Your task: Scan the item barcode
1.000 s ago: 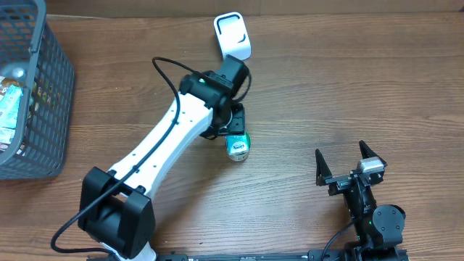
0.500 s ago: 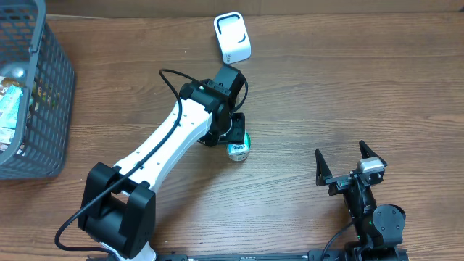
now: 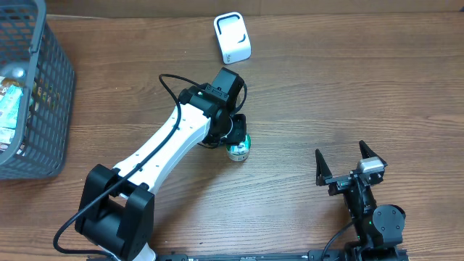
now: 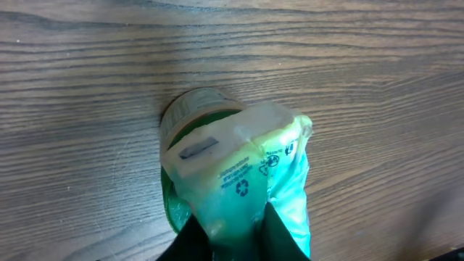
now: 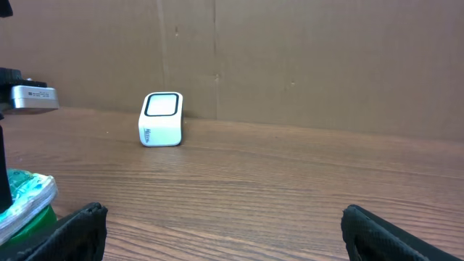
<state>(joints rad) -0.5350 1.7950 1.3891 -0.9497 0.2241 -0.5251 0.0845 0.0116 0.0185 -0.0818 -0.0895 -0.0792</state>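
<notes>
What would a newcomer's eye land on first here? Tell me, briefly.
The white arm reaching to mid-table, its left gripper pinching a green-and-white item. Next, the white scanner at the far edge and the grey basket at far left. The right gripper stands open, near right.

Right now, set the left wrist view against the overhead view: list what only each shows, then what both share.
Only the left wrist view: the recycling mark and small print on the green packet, which is pinched between the dark fingers of the left gripper.
Only the overhead view: the white scanner, the grey basket at the left edge, the left arm, and the right gripper standing open.
Both: the green packet and the wooden table.
</notes>
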